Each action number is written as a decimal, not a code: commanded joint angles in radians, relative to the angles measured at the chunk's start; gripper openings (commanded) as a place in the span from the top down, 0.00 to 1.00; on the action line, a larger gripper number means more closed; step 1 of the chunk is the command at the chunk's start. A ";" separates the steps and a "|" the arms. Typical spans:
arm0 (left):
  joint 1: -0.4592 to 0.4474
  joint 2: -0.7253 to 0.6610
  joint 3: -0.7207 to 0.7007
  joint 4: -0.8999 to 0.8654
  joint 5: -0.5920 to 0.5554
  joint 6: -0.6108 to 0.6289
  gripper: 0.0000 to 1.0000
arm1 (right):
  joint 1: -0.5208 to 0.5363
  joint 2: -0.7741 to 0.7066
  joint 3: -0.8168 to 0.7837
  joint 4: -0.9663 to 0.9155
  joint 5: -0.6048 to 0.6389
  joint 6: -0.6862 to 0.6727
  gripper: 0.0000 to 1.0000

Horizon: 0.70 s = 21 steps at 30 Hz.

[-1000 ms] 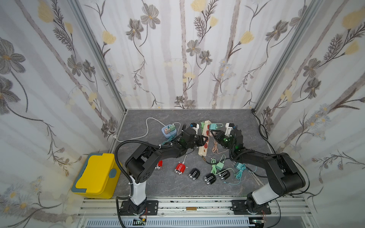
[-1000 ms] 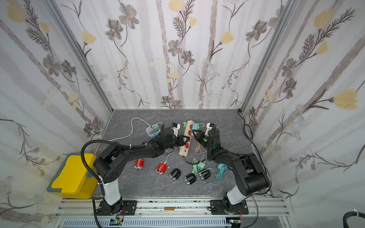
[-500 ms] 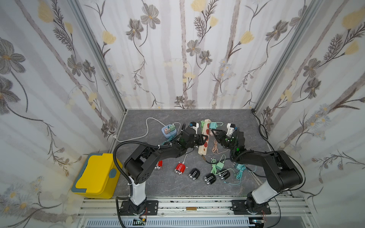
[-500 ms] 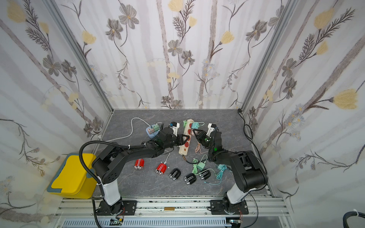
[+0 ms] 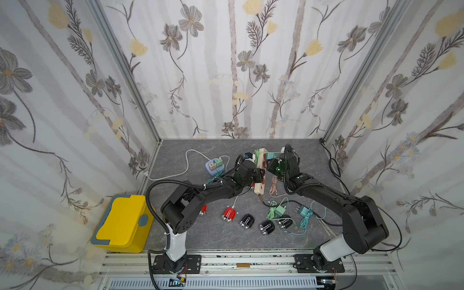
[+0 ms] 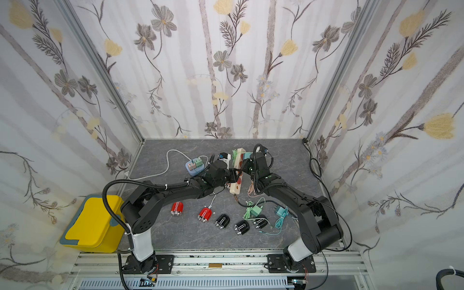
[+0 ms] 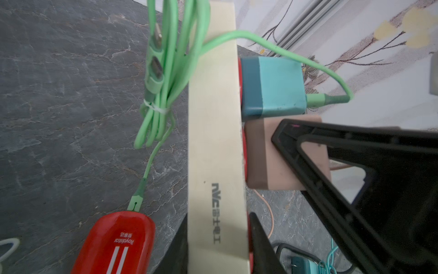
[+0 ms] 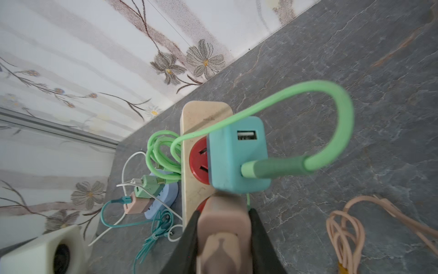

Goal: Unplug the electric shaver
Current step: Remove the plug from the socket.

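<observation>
right wrist view — right gripper (image 8: 225,213) is clamped on the pink adapter (image 8: 222,230), one finger flat on each side face, with the adapter seated in the power strip (image 8: 190,194). just past the fingertips a teal adapter (image 8: 237,156) sits in the next red socket, touching the pink one. a green cable (image 8: 331,102) loops out of its face and back over the strip. a bundled pink cable (image 8: 343,227) lies on the table (image 8: 355,59) off to one side of the fingers; cannot tell what it feeds.

left wrist view: left gripper (image 7: 218,249) straddles the cream strip, a finger against each long side, grasping it. the red shaver (image 7: 116,244) lies just outside one left finger, beside the strip, with the green cable plugged into its end.

in both top views the two sets of fingertips meet at the strip from opposite sides, close together. three black shavers (image 5: 267,227) and two more red shavers (image 5: 229,214) lie well apart from the fingers — back toward the arm bases.
</observation>
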 commanded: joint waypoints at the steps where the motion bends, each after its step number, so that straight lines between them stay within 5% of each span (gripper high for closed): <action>1: -0.003 0.009 0.007 -0.045 -0.045 0.034 0.79 | 0.021 -0.010 0.034 -0.028 0.028 -0.056 0.95; 4: 0.001 0.007 -0.003 -0.030 -0.032 0.022 0.80 | 0.022 -0.031 0.020 -0.016 0.031 -0.061 0.95; 14: 0.073 -0.055 -0.134 0.176 0.085 -0.097 0.82 | -0.078 -0.113 -0.188 0.354 -0.305 0.077 0.95; 21: 0.098 -0.095 -0.214 0.294 0.114 -0.134 0.82 | -0.093 -0.164 -0.208 0.352 -0.356 0.034 0.95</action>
